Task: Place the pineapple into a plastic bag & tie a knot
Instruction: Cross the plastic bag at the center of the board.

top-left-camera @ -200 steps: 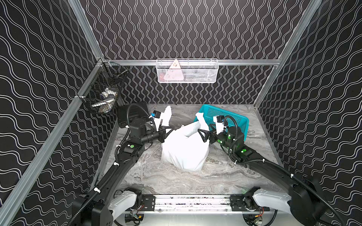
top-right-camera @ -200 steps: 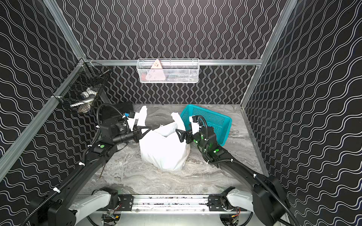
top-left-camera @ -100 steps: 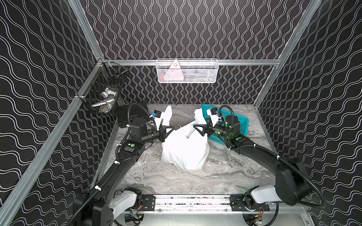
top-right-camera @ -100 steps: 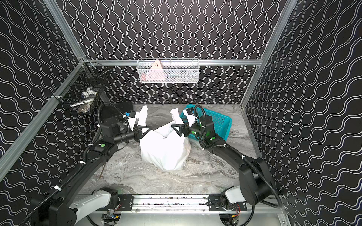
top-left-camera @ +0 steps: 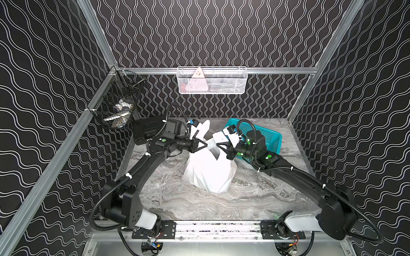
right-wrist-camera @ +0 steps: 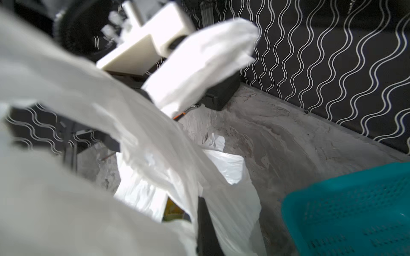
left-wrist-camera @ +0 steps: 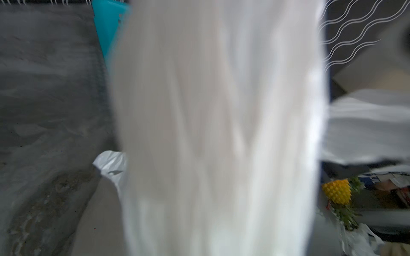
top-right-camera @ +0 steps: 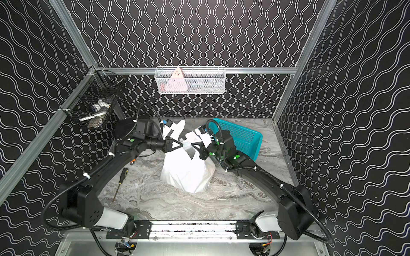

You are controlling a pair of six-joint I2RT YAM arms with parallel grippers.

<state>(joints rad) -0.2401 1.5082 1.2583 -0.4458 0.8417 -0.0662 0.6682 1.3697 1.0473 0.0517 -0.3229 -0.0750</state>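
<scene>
Right gripper has clamped onto the plastic bag; left gripper clenches its other handle.

We find the plastic bag at the counter centre, the pineapple inside it, the basket behind it to the right, and the screwdriver on the counter to its left.

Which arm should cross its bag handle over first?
Left, I think. The left gripper has jaws shut on a long handle of the thin white plastic bag; the right gripper is cramped beside the teal perforated basket.
</scene>
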